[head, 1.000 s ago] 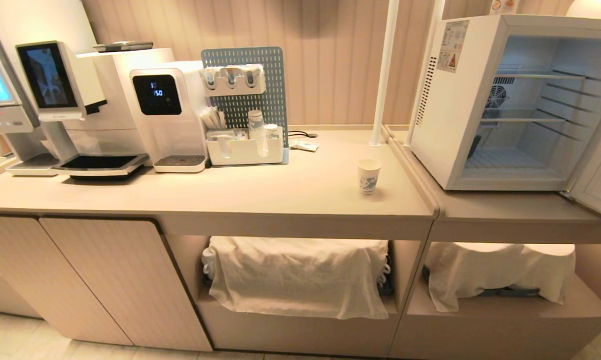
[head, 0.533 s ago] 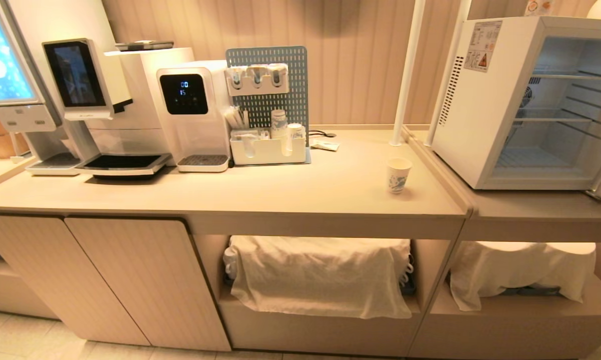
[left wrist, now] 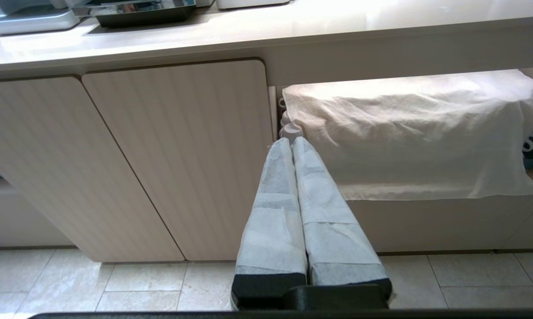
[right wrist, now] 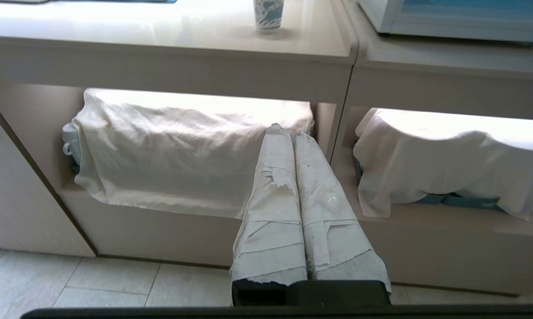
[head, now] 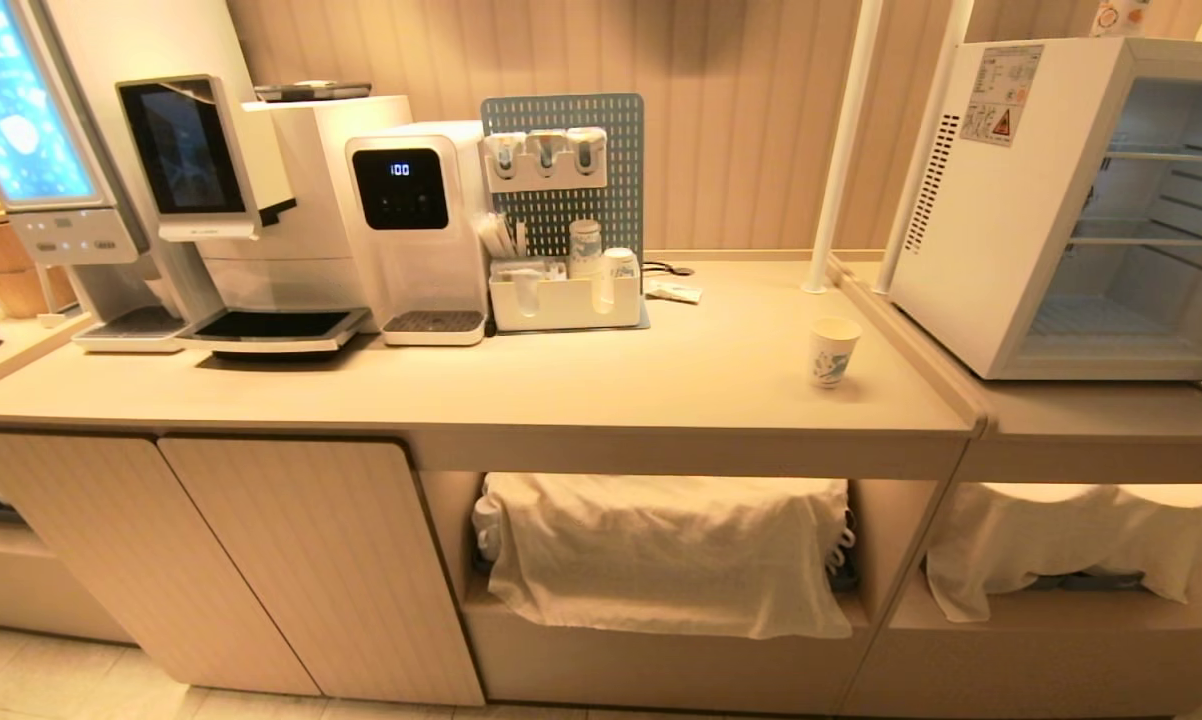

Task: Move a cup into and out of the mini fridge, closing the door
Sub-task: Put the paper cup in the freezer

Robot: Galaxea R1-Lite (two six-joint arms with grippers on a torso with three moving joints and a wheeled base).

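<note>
With both my left tool (left wrist: 291,144) and right tool (right wrist: 288,131) pressed shut and empty below the table (head: 601,380), I'd pinch the light, crushable cup (head: 833,352), standing near the mini fridge (head: 1051,200), gently mid-wall.

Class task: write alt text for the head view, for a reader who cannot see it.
A small white paper cup stands alone on a beige counter, left of an open, empty mini fridge. Drink machines line the counter's back left; cloth-draped shelves sit below. No robot arm shows.
</note>
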